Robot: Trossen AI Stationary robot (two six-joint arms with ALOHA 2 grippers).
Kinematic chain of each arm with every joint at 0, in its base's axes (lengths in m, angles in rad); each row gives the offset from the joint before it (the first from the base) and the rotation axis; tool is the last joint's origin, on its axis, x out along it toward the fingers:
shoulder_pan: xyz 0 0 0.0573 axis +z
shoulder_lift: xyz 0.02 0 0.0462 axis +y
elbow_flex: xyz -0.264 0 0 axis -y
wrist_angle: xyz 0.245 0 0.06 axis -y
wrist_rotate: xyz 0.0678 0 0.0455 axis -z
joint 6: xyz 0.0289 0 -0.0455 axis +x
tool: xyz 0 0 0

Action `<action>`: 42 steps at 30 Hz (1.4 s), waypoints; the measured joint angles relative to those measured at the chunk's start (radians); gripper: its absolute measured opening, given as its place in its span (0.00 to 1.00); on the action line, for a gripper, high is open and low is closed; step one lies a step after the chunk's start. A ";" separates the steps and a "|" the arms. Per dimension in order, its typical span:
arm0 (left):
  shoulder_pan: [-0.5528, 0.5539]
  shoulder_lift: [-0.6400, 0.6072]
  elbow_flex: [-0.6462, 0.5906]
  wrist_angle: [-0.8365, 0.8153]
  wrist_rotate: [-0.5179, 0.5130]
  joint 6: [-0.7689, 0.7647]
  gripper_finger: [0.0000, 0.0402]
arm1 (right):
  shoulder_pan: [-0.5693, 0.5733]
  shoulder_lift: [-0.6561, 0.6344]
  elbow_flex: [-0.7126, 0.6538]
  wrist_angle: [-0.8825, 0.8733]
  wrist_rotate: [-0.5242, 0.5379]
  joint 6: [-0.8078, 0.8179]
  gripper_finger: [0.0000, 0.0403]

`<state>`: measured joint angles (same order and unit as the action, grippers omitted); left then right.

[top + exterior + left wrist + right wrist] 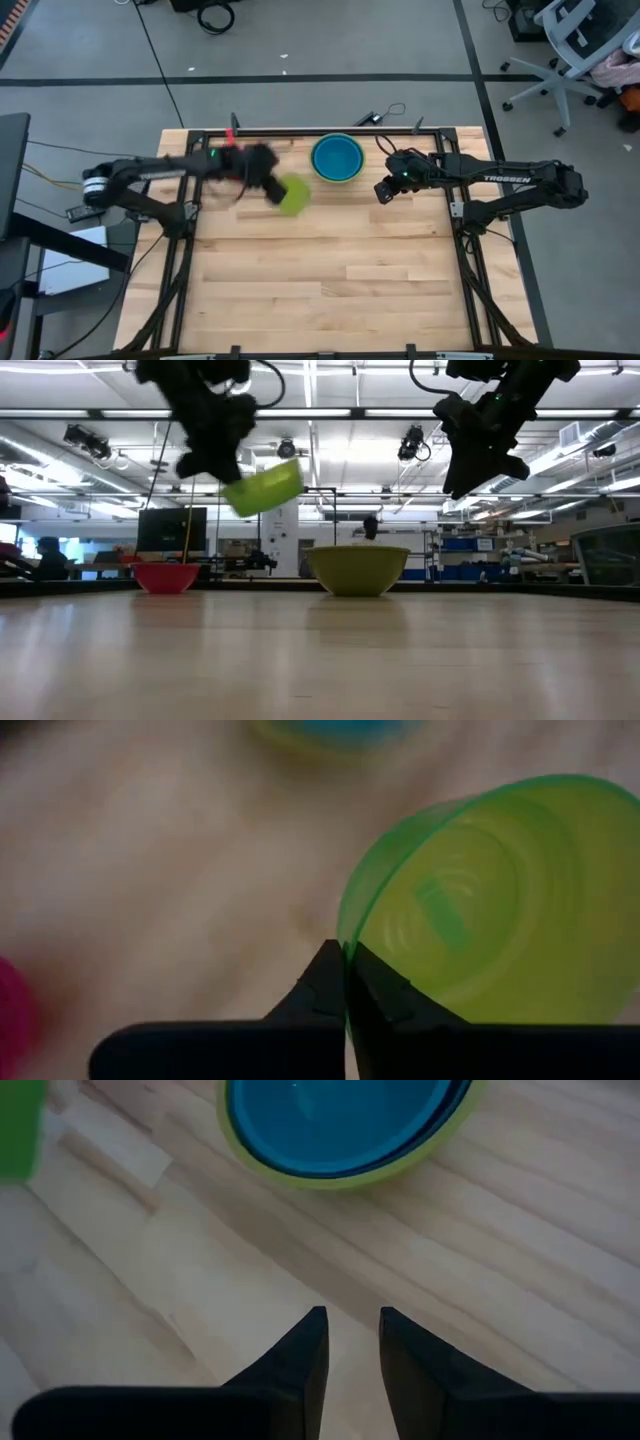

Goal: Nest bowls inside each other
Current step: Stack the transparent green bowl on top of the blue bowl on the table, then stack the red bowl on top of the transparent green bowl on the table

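My left gripper [345,990] is shut on the small lime-green bowl [293,194], which hangs tilted above the table [262,488], left of the stack. The stack is a blue bowl [337,157] sitting inside the large olive-green bowl [357,568], which rests on its base near the far edge. The magenta bowl [165,576] stands on its base at the far left. My right gripper [352,1330] hovers open just right of the stack [383,190], with nothing between its fingers. My left gripper pinches the lime-green bowl's rim [345,942], one finger inside the bowl and one outside. The fingers slant down from the table's left side. The bowl is lifted clear of the table and tipped, its opening facing partly sideways [262,488].
Bare wooden table top [330,270] spreads across the near half. A dark frame rail [300,131] with cables runs along the far edge behind the bowls. The right arm [520,185] reaches in from the table's right side.
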<state>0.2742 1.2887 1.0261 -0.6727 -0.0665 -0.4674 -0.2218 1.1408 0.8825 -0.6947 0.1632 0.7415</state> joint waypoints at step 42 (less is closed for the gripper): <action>0.345 0.687 0.825 -0.488 0.079 0.433 0.52 | -0.001 0.000 0.001 -0.084 0.106 0.150 0.25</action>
<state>0.6188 1.9761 1.8515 -1.1611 0.0128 -0.0342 -0.2226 1.1408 0.8833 -0.7785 0.2687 0.8913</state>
